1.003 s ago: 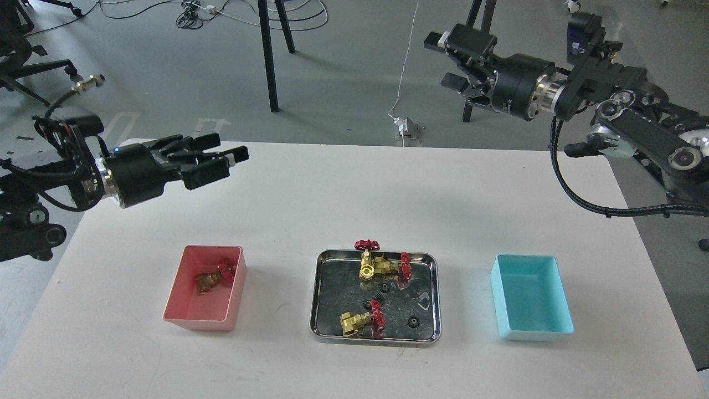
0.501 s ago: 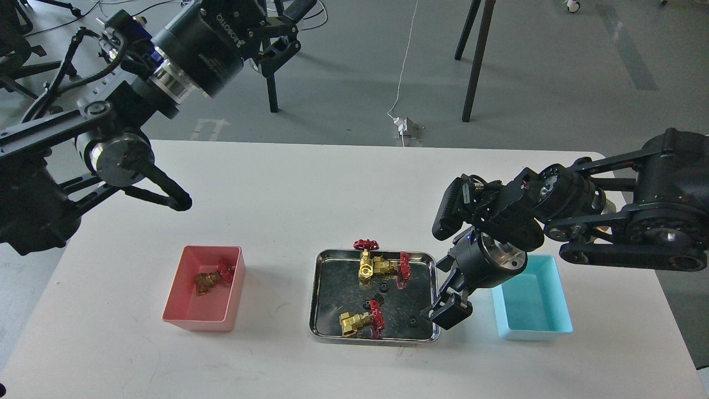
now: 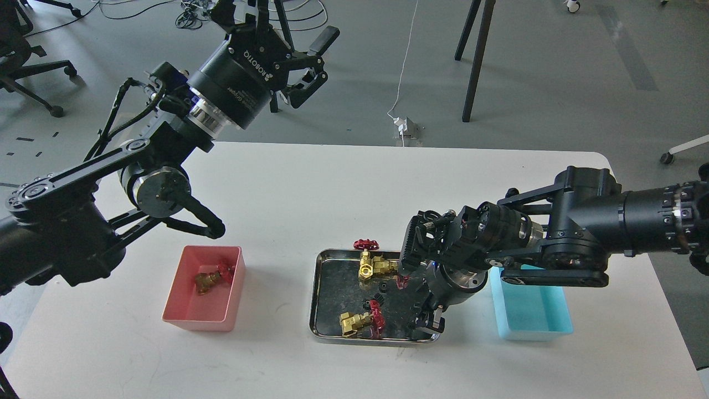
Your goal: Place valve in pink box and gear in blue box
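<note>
**Right hand down in tray for a gear, left parked high**

Left hand [image 3: 288,41] is raised well above the far-left part of the surface [image 3: 310,183], fingers spread and holding nothing. Probably lifted out of the way so the middle is free.

Pink box [image 3: 183,318] sits front-left with one valve [image 3: 209,280] lying inside, so one drop-off looks done.

Steel tray [image 3: 319,288] sits in the middle as the supply. It holds a valve at the back [image 3: 372,265] with handwheel up, and another valve at the front [image 3: 360,322] lying on its side. Small black gears sit between them; one gear [image 3: 381,287] is clear.

Right hand [image 3: 425,327] points down into the tray's right front corner, where a gear would be. Fingers are dark and bunched; I cannot tell whether they are apart or clamped, or gripping anything.

Blue box [image 3: 532,327] sits just right of the tray, partly hidden by the right arm. Visible part shows nothing inside. It is near, so carrying a gear over is short.
</note>
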Motion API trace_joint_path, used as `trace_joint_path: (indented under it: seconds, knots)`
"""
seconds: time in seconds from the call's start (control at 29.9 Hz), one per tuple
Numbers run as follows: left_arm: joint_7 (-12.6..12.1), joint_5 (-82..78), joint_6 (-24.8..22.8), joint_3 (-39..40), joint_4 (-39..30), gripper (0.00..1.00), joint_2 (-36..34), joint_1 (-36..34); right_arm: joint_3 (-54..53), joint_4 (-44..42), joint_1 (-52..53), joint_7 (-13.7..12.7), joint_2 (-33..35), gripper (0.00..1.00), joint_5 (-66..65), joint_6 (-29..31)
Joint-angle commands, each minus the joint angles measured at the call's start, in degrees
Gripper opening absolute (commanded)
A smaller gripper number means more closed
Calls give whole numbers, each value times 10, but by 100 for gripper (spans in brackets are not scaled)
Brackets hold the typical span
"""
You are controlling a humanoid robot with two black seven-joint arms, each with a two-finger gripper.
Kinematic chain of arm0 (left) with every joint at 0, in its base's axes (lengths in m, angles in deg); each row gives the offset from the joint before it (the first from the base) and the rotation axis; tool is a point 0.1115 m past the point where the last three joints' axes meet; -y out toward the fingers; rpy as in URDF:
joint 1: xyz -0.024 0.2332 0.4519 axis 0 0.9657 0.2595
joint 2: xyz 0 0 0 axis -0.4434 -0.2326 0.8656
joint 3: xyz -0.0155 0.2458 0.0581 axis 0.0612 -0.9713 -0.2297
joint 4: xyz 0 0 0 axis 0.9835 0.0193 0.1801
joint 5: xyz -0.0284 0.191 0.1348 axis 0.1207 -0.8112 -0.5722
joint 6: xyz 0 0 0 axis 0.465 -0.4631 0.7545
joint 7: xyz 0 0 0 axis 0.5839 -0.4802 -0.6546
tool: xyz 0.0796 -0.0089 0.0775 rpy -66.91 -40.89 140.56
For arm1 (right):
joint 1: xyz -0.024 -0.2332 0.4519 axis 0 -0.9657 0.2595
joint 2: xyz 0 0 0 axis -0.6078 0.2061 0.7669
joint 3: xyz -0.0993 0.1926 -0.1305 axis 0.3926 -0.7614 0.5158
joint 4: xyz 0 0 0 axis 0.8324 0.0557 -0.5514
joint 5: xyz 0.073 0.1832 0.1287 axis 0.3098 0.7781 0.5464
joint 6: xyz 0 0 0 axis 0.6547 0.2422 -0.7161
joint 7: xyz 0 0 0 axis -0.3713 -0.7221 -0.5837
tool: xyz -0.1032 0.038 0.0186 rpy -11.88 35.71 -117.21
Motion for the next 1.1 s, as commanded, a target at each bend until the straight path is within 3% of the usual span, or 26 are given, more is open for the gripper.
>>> trace_joint_path:
  seconds: [0.0,1.07]
  knots:
    - [0,0,0,-1,0,99,2,4,28,-17,-2,0,-23,52,0,0]
    - [0,-45,2,1,1,99,46,29,27,-41,-19,-1,-47,46,7,0]
